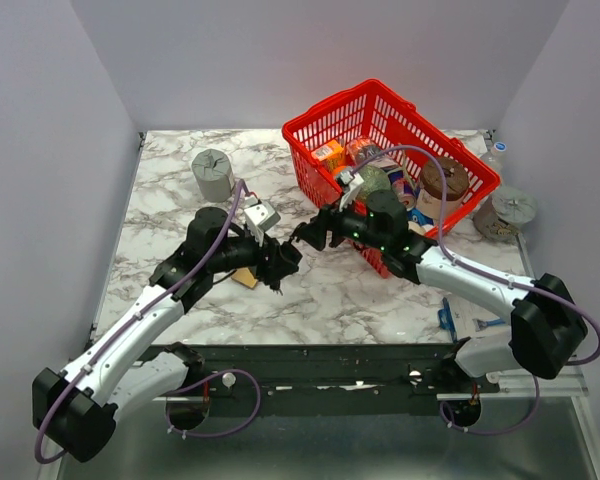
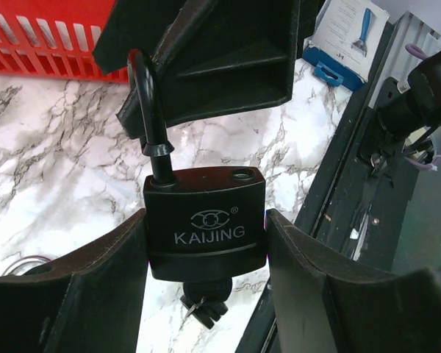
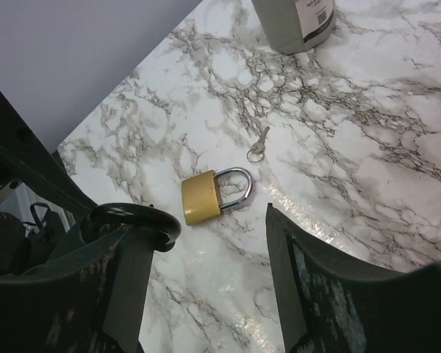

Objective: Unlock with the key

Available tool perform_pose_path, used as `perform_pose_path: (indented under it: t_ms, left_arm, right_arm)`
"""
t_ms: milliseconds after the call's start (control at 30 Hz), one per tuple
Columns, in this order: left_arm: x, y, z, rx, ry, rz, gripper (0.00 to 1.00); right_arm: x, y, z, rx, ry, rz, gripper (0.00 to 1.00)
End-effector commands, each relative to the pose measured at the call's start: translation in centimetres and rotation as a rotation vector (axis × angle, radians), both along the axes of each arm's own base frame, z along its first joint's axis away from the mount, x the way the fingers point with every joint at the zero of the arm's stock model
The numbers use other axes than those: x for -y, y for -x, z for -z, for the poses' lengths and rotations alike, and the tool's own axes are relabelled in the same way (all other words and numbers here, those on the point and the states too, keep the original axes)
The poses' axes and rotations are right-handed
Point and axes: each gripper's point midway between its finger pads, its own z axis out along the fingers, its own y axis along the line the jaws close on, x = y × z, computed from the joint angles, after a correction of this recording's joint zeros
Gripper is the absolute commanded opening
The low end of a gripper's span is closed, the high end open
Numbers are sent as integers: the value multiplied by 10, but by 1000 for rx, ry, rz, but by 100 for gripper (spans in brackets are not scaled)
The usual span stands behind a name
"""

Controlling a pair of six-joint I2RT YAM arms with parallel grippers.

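Gripping the black padlock (image 2: 206, 213) firmly, your left claw (image 2: 206, 224) shows the key (image 2: 204, 307) plugged in underneath, lower centre of its view. Your right claw (image 3: 206, 220) stands wide, the raised shackle (image 2: 148, 118) against one finger; close on that loop, then pull straight, without twisting.

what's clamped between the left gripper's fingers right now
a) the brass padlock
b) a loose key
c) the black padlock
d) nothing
c: the left wrist view shows the black padlock squeezed by its sides between the fingers of the left gripper, while the brass padlock lies on the table.
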Motion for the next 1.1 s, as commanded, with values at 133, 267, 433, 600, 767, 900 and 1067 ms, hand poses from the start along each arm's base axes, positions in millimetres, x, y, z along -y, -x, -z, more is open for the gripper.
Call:
perform_pose_path:
  t_ms: [133, 267, 433, 600, 767, 900, 1067]
  left_arm:
    - [18, 9, -31, 69, 112, 139, 0]
    - [20, 10, -28, 47, 113, 156, 0]
    - [19, 10, -31, 55, 121, 151, 0]
    - [4, -8, -36, 86, 125, 36, 0]
    - [-10, -21, -48, 104, 178, -44, 0]
    - [-11, -21, -46, 79, 184, -30, 0]
    - [-7, -16, -49, 86, 203, 15, 0]
  right_arm:
    - [-26, 5, -36, 99, -117, -140, 67]
    - [-35, 20, -49, 132, -185, -247, 68]
    - [-38, 31, -56, 150, -224, -309, 70]
    - [-31, 21, -45, 126, -174, -228, 78]
    - [-15, 22, -35, 130, -130, -166, 83]
    - [-8, 25, -35, 122, -125, -140, 81]
    - [-3, 9, -34, 110, -76, -55, 68]
